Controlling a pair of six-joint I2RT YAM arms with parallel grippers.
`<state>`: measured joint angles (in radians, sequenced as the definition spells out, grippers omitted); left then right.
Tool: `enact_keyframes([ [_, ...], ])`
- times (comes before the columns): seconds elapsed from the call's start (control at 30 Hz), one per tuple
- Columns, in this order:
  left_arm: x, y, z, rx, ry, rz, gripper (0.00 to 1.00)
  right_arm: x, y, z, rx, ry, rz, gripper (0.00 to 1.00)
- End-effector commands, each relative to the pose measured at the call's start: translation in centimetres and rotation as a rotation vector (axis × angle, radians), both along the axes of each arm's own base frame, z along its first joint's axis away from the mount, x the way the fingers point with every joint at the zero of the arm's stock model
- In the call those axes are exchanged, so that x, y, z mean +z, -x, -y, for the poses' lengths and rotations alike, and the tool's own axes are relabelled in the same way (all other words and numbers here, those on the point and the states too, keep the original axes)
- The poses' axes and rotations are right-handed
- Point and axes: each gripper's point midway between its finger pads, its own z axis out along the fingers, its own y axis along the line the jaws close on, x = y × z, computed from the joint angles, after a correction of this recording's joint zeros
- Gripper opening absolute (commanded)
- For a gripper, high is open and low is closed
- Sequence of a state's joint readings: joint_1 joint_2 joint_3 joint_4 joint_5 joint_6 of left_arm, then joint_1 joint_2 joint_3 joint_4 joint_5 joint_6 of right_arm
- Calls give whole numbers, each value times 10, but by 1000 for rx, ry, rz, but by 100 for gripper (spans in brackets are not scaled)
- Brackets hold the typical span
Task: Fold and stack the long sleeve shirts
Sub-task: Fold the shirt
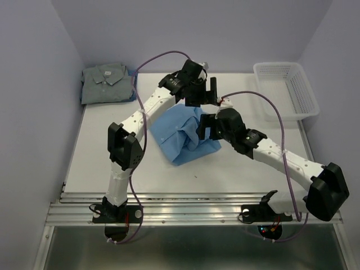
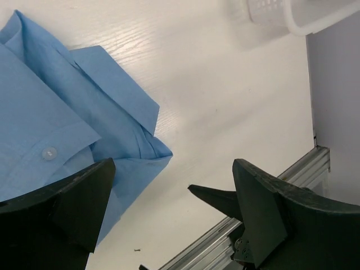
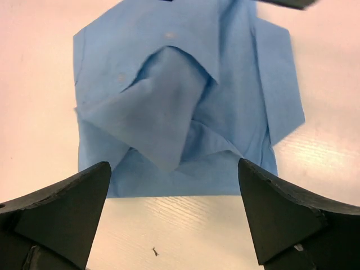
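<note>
A light blue long sleeve shirt (image 1: 179, 134) lies partly folded and rumpled at the middle of the table. A grey-green shirt (image 1: 106, 83) lies folded at the back left corner. My left gripper (image 1: 206, 94) hangs open above the blue shirt's far right edge; in its wrist view (image 2: 174, 188) nothing is between the fingers and the blue shirt (image 2: 67, 112) lies to the left. My right gripper (image 1: 201, 128) is open above the shirt's right side; in its wrist view (image 3: 174, 208) the blue shirt (image 3: 180, 101) lies between the jaws.
A white mesh basket (image 1: 287, 90) stands at the back right, its corner seen as the basket (image 2: 292, 14) in the left wrist view. Metal rails (image 1: 191, 211) run along the table's near edge. A tiny dark speck (image 3: 153, 251) lies on the table.
</note>
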<state>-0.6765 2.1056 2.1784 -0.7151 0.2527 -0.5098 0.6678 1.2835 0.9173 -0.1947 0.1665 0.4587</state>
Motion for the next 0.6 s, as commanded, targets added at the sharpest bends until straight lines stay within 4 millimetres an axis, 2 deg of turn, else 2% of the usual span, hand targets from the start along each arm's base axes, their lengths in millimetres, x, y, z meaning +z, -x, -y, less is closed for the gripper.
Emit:
enact_keyframes([
  [0.0, 48, -11, -51, 133, 39, 117, 99, 36, 15, -55, 225, 52, 127, 100],
  [0.07, 41, -21, -104, 263, 24, 110, 99, 41, 4, -68, 164, 71, 137, 100],
  [0.1, 36, -14, -109, 269, 20, 102, 99, 27, -2, -62, 125, 122, 119, 100],
  [0.13, 33, -13, -125, 305, 14, 99, 99, 41, -4, -77, 110, 111, 144, 100],
  [0.17, 25, -10, -155, 379, -3, 91, 99, 40, -17, -83, 40, 150, 144, 100],
  [0.2, 19, -7, -169, 414, -19, 86, 99, 41, -21, -86, -5, 163, 142, 100],
  [0.23, 26, -1, -184, 446, -15, 103, 99, 40, -21, -93, -43, 167, 134, 100],
  [0.27, 7, 3, -204, 491, -49, 72, 99, 33, -19, -87, -91, 216, 102, 100],
  [0.3, 2, 7, -212, 506, -57, 67, 99, 25, -29, -79, -201, 278, 116, 100],
  [0.33, -5, 14, -225, 534, -64, 54, 99, 40, -30, -88, -249, 252, 142, 100],
  [0.37, 3, 14, -226, 540, -51, 72, 99, 41, -33, -86, -292, 289, 160, 100],
  [0.4, -7, 17, -233, 553, -59, 56, 99, 38, -36, -75, -334, 363, 169, 100],
  [0.43, -7, 20, -237, 563, -53, 57, 99, 22, -37, -82, -332, 415, 158, 100],
  [0.47, -10, 22, -239, 564, -53, 50, 99, 27, -41, -87, -344, 413, 162, 100],
  [0.53, -17, 25, -245, 565, -62, 34, 99, 3, -41, -87, -346, 484, 123, 100],
  [0.57, -19, 26, -246, 569, -67, 33, 99, 1, -42, -89, -345, 488, 115, 100],
])
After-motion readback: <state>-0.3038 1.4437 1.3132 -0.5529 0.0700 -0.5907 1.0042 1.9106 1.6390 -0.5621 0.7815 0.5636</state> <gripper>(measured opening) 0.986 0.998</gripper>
